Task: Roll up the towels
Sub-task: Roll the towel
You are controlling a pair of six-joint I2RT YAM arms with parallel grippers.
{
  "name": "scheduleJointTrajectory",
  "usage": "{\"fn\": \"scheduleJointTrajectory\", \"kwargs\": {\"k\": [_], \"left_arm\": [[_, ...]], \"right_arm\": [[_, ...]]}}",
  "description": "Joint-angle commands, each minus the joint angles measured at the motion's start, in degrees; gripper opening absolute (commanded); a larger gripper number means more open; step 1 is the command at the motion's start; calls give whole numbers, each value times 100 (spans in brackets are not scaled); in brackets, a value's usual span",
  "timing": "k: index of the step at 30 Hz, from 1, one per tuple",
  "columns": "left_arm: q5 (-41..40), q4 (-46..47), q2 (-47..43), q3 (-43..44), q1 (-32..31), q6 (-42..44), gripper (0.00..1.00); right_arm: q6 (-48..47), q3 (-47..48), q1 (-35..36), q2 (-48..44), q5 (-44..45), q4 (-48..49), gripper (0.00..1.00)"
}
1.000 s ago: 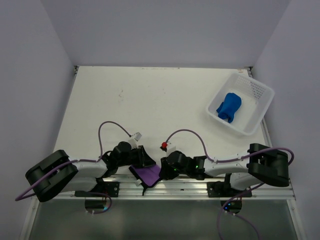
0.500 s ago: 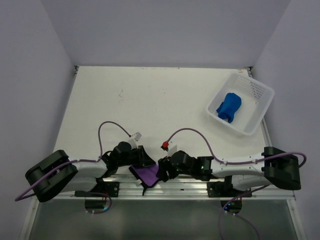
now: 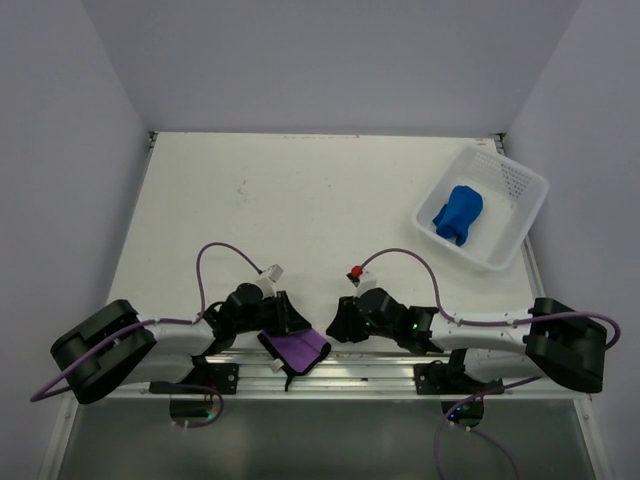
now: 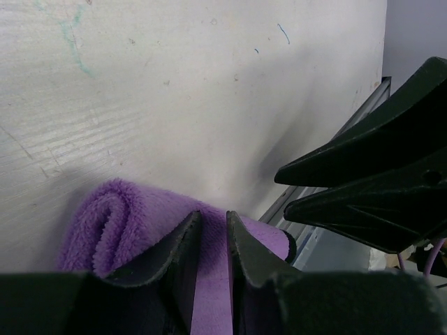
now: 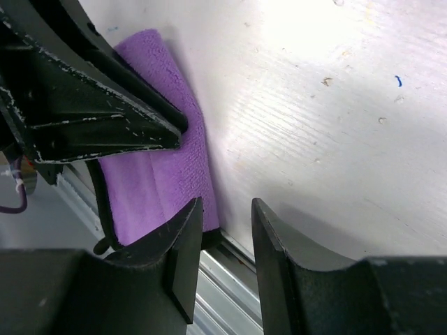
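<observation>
heads up, the left gripper [image 4: 211, 222] is nearly shut, pinching the purple towel [image 4: 119, 216] at bottom centre of the overhead view, while the right gripper [image 5: 225, 206] sits open and empty beside it, so that loose roll could unfurl or slip off the table [image 3: 300, 200] edge.

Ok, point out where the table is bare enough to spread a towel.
Free: the broad middle and far table, from its left edge across to the white basket. Crowded: the near edge, where the left gripper and right gripper flank the purple towel; the basket holds the blue towel.
</observation>
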Motion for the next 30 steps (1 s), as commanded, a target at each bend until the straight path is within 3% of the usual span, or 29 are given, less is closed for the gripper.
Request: {"fn": "scheduleJointTrajectory", "kwargs": {"k": [1, 14, 30], "left_arm": [[-441, -744, 183, -242, -22, 348, 27], [-406, -639, 254, -277, -13, 339, 27], [-450, -630, 262, -313, -22, 295, 26]], "right_arm": [[305, -58, -139, -75, -271, 398, 37], [419, -40, -139, 804, -992, 1162, 38], [156, 179, 80, 1059, -1141, 679, 36]]}}
